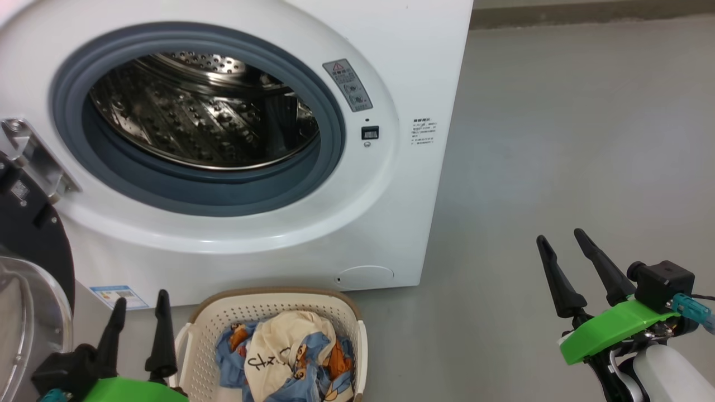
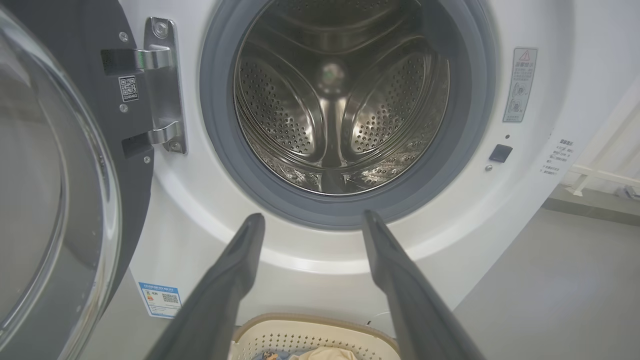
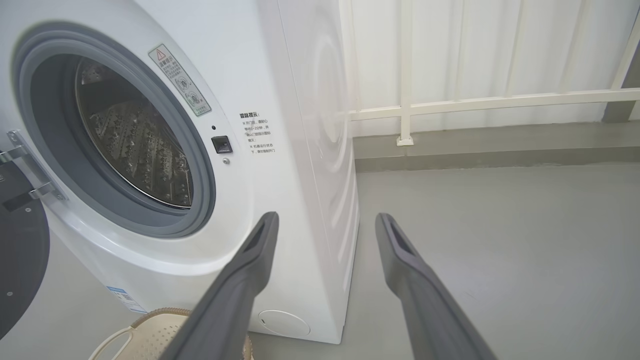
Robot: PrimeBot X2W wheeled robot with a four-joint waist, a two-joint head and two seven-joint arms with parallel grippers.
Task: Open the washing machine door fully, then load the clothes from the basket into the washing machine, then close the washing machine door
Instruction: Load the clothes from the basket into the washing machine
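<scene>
The white washing machine (image 1: 402,67) (image 2: 200,235) (image 3: 280,80) fills the left of the head view, its steel drum (image 1: 201,123) (image 2: 340,110) bare inside the grey gasket. Its door (image 1: 33,268) (image 2: 55,180) (image 3: 20,260) hangs swung open on the left hinge. The cream basket (image 1: 268,304) (image 2: 310,337) (image 3: 150,332) stands on the floor before the machine and holds the clothes (image 1: 290,357), cream-white and light blue. My left gripper (image 1: 139,307) (image 2: 310,222) is open just left of the basket, nothing between its fingers. My right gripper (image 1: 561,240) (image 3: 325,222) stands open over the floor at right.
Grey floor (image 1: 558,139) stretches to the right of the machine. A white railing (image 3: 500,100) and a low kerb run along the wall behind. A blue label sticker (image 1: 118,295) sits low on the machine's front.
</scene>
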